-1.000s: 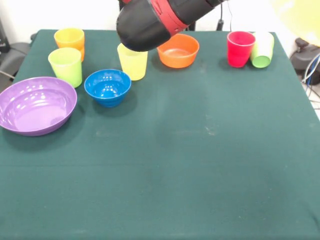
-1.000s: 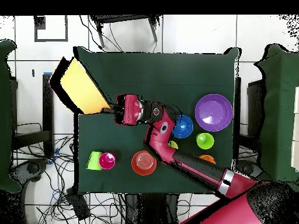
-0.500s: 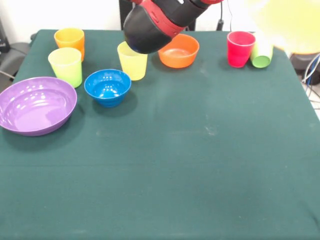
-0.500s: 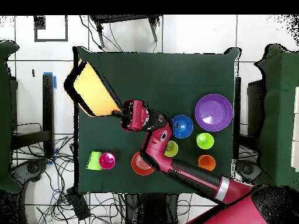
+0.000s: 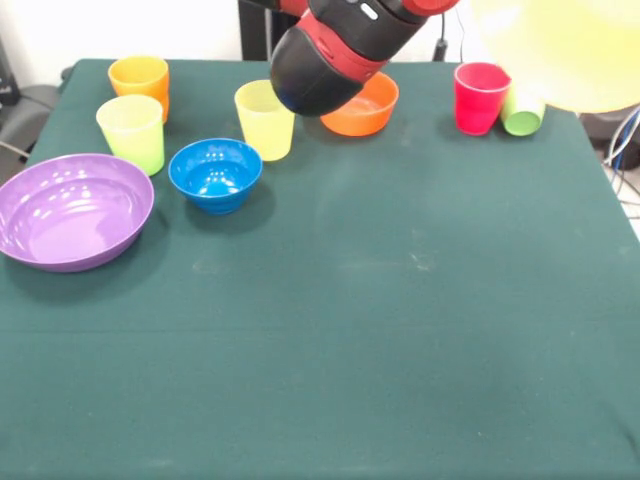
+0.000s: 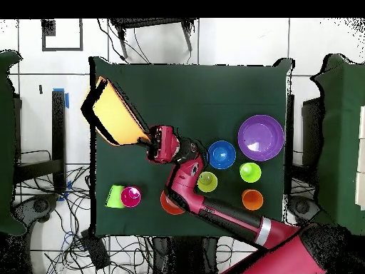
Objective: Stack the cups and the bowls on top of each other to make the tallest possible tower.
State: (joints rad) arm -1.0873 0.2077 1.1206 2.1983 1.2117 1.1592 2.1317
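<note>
My gripper is shut on the rim of the large orange-yellow bowl, held tilted in the air over the table's left part. In the front view that bowl fills the top right corner. On the table stand the purple bowl, blue bowl, orange cup, lime green cup, yellow cup and red cup. A green cup lies on its side against the red one. The arm partly hides the red-orange bowl.
The green cloth-covered table is bare across its near half. Cables and chairs lie on the floor around the table. The arm's links cross over the red-orange bowl and beside the yellow cup.
The arm has swung with the orange-yellow bowl in its grip. The bowl has come further in over the table. In the front view the arm's elbow has shifted right.
</note>
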